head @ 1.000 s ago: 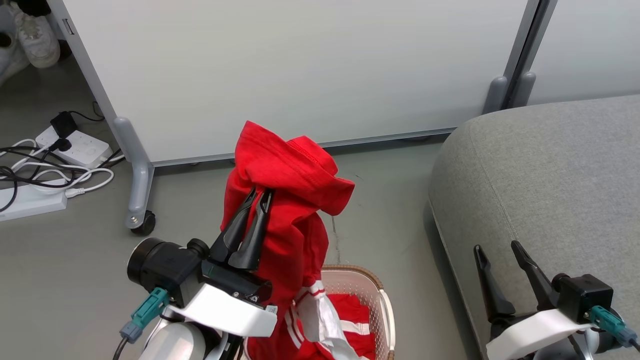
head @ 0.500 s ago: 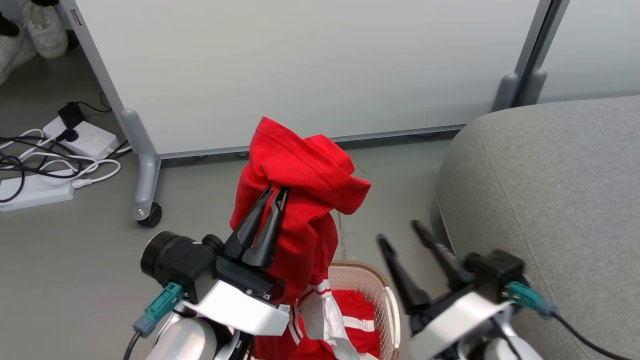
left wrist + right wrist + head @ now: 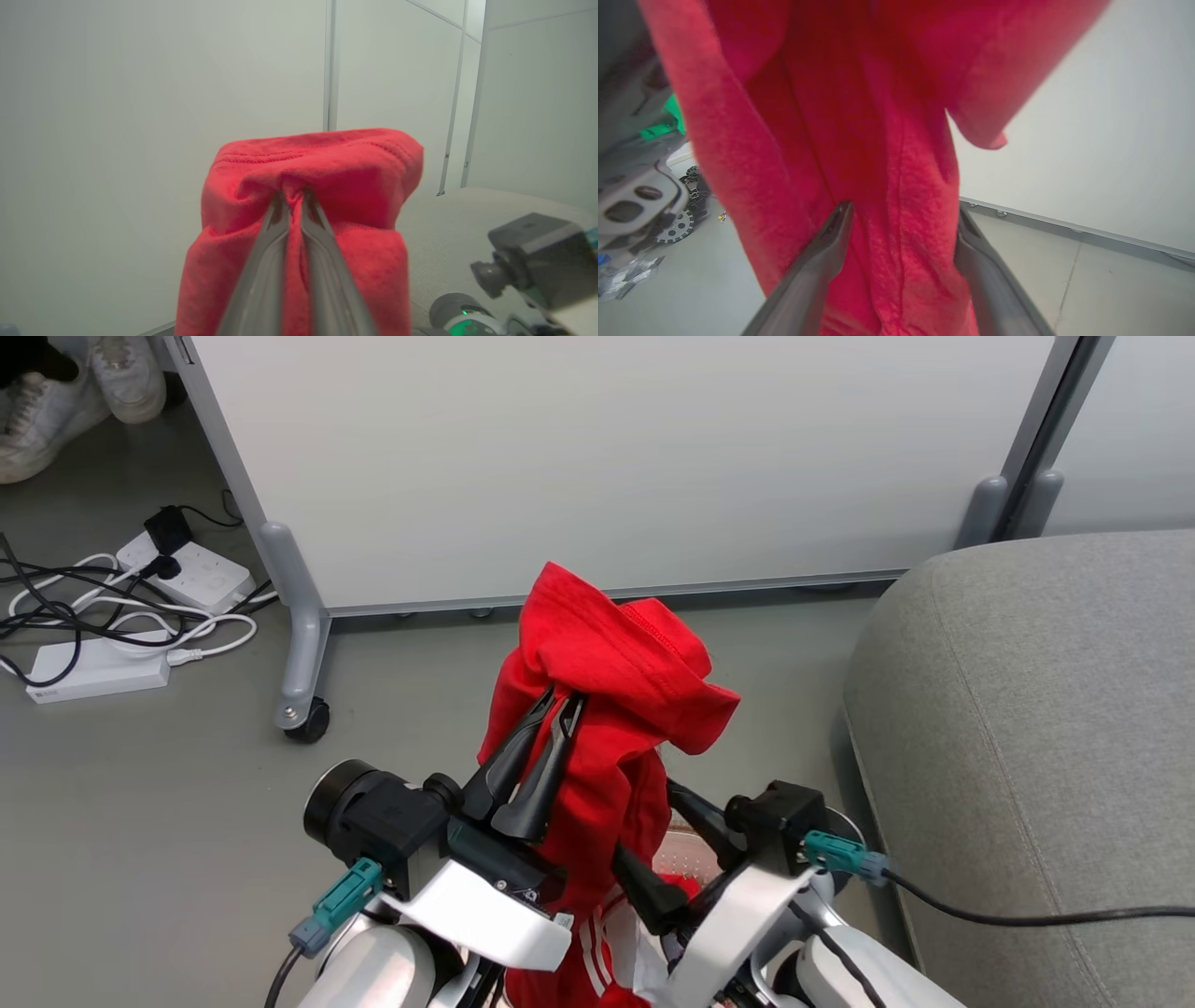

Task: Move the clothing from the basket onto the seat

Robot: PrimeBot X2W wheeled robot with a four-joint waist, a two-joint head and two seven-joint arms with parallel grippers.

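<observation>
left gripper point(image 3: 564, 698) clamped on red shirt point(image 3: 625, 658), held up above basket point(image 3: 683, 863) | right gripper point(image 3: 644, 819) spread wide, fingers either side of the hanging cloth | seat point(image 3: 1027, 728) off to the right | advice: close right lower down, lift hem clear of basket, then swing both arms across

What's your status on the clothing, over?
Left claw shut on shirt, lifted over basket. Right claw open around the hanging shirt. No obstacle seen toward seat.

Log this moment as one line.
left end effector: shut on red shirt, held aloft | right end effector: open, shirt fabric between fingers | seat: no clothing visible
</observation>
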